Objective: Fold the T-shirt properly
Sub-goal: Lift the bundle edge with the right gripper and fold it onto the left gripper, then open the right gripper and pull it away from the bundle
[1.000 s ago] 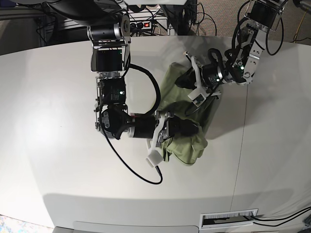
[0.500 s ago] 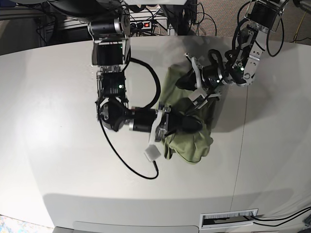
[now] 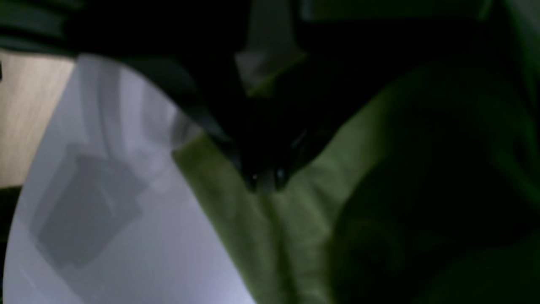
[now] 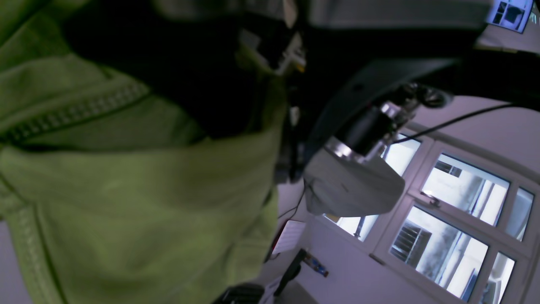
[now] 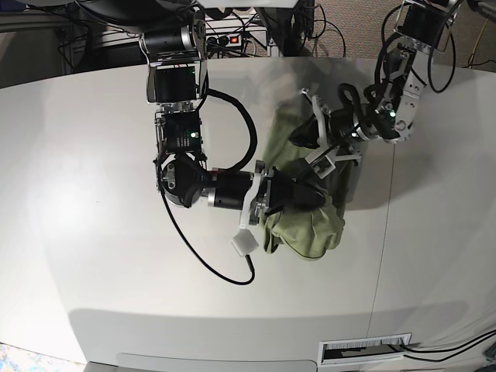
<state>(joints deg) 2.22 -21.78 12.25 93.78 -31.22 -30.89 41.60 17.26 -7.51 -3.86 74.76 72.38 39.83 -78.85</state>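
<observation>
- Held up bunched above the middle of the white table (image 5: 93, 256), the green T-shirt (image 5: 306, 229) hangs rumpled between the two arms, its lower lobe spilling toward the table's near side.
- A stitched hem runs across the cloth in the right wrist view, and folds of shirt (image 4: 139, 202) fill most of that frame.
- The right gripper (image 5: 310, 195) comes in from the left of the base view, its dark tip buried in the cloth at the shirt's middle; the jaws are nearly together, pinching a fold of the shirt.
- The left gripper (image 5: 304, 138) reaches in from the far right corner and holds up a pinch of the shirt; in its own wrist view (dark and blurred) the closed tips (image 3: 263, 179) meet on a ridge of fabric (image 3: 270, 236), clamped on it.
- The two grippers are near each other, with only crumpled cloth between them.
- A black cable (image 5: 205, 267) loops from the right arm over the table just left of the shirt, ending by a small white block (image 5: 243, 244).
- Bare tabletop spreads wide to the left and toward the near edge; on the right a seam (image 5: 381, 263) crosses the surface, and a vent slot (image 5: 364, 349) lies by the near edge.
</observation>
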